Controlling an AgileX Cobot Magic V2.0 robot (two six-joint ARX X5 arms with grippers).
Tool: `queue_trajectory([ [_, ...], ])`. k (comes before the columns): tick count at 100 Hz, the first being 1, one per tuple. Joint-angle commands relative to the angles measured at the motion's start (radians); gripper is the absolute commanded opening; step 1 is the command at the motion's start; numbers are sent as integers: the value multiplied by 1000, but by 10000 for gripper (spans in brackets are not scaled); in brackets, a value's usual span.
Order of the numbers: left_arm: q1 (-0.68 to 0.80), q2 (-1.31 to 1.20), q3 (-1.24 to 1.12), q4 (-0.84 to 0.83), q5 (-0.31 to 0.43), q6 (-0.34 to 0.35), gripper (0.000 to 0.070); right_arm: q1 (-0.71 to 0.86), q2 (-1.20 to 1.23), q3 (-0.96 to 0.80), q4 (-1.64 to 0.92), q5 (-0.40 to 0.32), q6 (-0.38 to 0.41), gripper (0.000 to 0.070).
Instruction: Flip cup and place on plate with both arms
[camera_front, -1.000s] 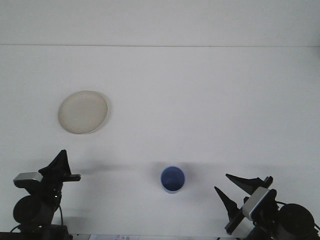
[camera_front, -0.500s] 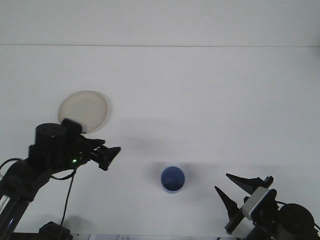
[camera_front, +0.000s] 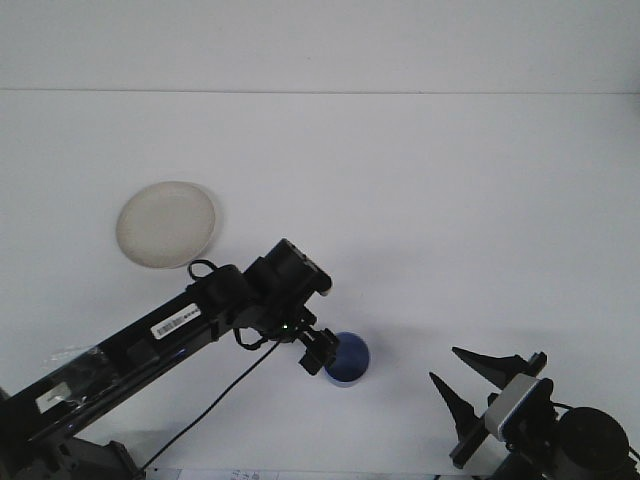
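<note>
A blue cup (camera_front: 350, 361) stands mouth-up on the white table near the front edge. My left gripper (camera_front: 317, 352) has reached down over the cup's left rim and hides part of it; the arm blocks only the left part of its opening. A cream plate (camera_front: 166, 224) lies flat at the left, well behind the cup and apart from it. At the lower right corner my right gripper (camera_front: 442, 363) rests open with nothing in it, pointing left toward the cup with a gap of bare table between them.
The left arm's black link (camera_front: 150, 340) stretches diagonally from the lower left corner to the cup, passing in front of the plate. The table's far edge (camera_front: 320, 92) meets a white wall.
The left arm has swung up from its rest pose at the lower left and stretched rightward, bringing its gripper to the cup's left rim. The right arm, cup and plate have not moved.
</note>
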Motion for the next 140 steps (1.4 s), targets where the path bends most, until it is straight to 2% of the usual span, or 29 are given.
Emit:
queue_trajectory([
  [1,-21,39,28,11,-39,7,459,9,0,4,10,0,-6,335],
  [28,-45,148,28,59,-61,-3,457,9,0,4,10,0,-6,336],
  [34,-46,163,28,56,-61,-8,437,9,0,4,10,0,-6,335],
  [39,-48,174,28,55,-61,-7,363,9,0,4,10,0,-6,336],
  [58,-56,179,28,52,-61,-6,1,9,0,4,10,0,-9,335],
  [79,-56,179,60,-5,-75,40,10,9,0,4,10,1,-9,335],
  [102,26,101,162,-126,-171,127,7,9,0,4,10,1,-8,335],
  [122,269,10,263,-200,-300,201,6,9,0,4,10,0,-4,335],
  [140,586,13,306,-163,-309,214,6,9,0,4,10,0,0,335],
])
